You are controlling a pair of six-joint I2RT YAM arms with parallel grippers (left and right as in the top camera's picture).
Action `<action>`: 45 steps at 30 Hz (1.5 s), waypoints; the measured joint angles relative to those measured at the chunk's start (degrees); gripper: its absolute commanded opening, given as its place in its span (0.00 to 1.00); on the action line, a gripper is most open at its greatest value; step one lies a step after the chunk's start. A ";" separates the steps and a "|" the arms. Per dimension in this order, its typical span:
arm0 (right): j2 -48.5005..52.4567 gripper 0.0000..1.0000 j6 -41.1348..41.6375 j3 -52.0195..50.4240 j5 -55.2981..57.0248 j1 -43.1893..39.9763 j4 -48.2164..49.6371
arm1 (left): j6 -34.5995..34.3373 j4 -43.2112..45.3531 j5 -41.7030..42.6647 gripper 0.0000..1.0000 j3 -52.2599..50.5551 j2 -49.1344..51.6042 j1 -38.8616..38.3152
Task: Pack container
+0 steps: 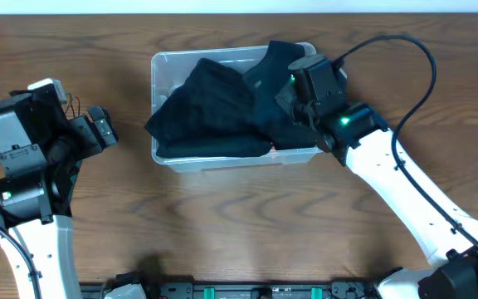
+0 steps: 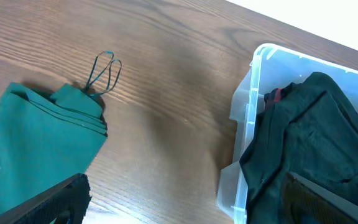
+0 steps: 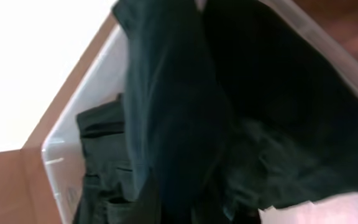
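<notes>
The clear container stands mid-table and holds dark garments, one spilling over its left rim. My right gripper is over the bin's right end, shut on a dark garment that hangs from it down into the bin; the cloth hides the fingers in the right wrist view. The bin's wall shows at that view's left. My left gripper is open and empty, left of the bin. In the left wrist view the container is at the right, with dark clothes inside.
A green drawstring bag with a thin loop lies on the wooden table left of the bin, below my left gripper. The overhead view hides it under the left arm. The table's far edge runs behind the bin.
</notes>
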 measured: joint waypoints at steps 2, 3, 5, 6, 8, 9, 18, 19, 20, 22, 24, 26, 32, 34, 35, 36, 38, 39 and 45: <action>0.00 0.01 1.03 0.00 0.00 0.00 -0.87 | 0.00 -0.02 0.00 0.98 0.00 0.00 -0.02; 0.00 0.01 1.79 0.00 0.02 0.00 -1.62 | 0.00 0.00 0.02 0.98 0.00 0.00 0.00; 0.00 0.01 3.65 0.00 0.02 0.00 -3.67 | 0.00 0.00 0.00 0.98 0.00 0.00 0.00; 0.00 0.01 4.55 0.00 0.00 0.00 -4.68 | 0.00 0.00 0.00 0.98 0.00 0.00 0.00; 0.00 0.01 6.36 0.00 -0.02 0.00 -6.62 | 0.00 -0.02 0.00 0.98 0.00 0.00 0.00; 0.00 0.01 7.32 0.00 0.00 0.00 -7.58 | 0.00 -0.02 0.02 0.98 0.00 0.00 0.00; 0.00 0.70 11.50 0.00 -0.66 0.00 -12.79 | 0.00 0.00 0.00 0.98 0.00 0.00 0.00; 0.00 0.74 11.41 0.00 -0.72 0.00 -13.05 | 0.00 -0.02 0.00 0.98 0.00 0.00 -0.02; 0.00 0.76 10.88 0.00 -0.70 0.00 -13.07 | 0.00 0.00 0.00 0.98 0.00 0.00 0.00; -0.07 0.81 10.60 0.00 -0.66 -0.02 -13.07 | 0.00 -0.02 0.00 0.98 0.00 0.00 0.00; -0.52 0.86 9.97 0.00 -0.52 -0.22 -13.16 | 0.00 0.00 0.00 0.98 0.00 0.00 0.00; -1.66 0.89 9.18 0.00 -0.11 -0.35 -13.27 | 0.00 -0.02 0.00 0.98 0.00 0.00 0.00; -9.84 0.91 8.07 0.00 1.95 -0.57 -13.60 | 0.00 0.00 0.00 0.98 0.00 0.00 0.00; -13.18 0.39 7.28 0.02 2.49 -0.57 -13.00 | 0.00 0.00 0.00 0.98 0.00 0.00 0.00; -14.62 0.01 6.27 0.00 2.71 -0.57 -12.11 | 0.00 0.00 0.00 0.98 0.00 0.00 0.00; -16.00 0.01 5.01 0.02 3.02 -0.57 -10.62 | 0.00 0.00 0.00 0.98 0.00 0.00 0.00; -17.68 0.01 2.29 0.04 3.21 -0.57 -7.41 | 0.00 0.00 0.00 0.98 0.00 0.00 0.00; -18.12 0.01 0.66 0.07 3.17 -0.57 -5.73 | 0.00 -0.02 0.00 0.98 0.00 0.00 0.00; -14.45 0.01 -4.66 -0.04 -1.64 -0.79 5.38 | 0.00 0.02 0.00 0.98 0.00 0.00 0.00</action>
